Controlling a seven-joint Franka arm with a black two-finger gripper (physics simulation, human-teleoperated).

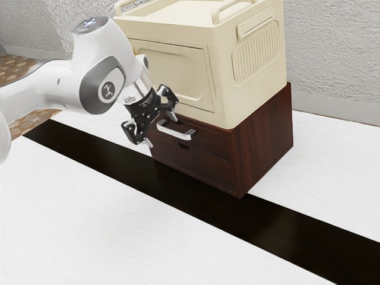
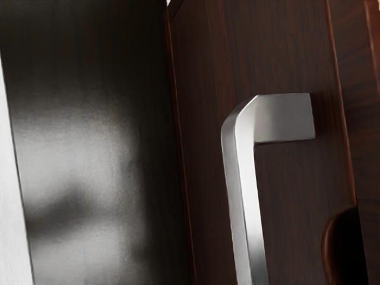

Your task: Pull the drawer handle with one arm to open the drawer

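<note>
While the fingers (image 1: 132, 133) stand apart, the silver handle (image 1: 176, 133) lies near their tips — contact unclear.

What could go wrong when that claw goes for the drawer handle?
The open claw looks closer to one end of the silver handle than to its middle, so it might catch only that end and slip, or pull crookedly. A hard pull could also drag the wooden unit along the table, and the cream box resting on top might shift with it.
</note>
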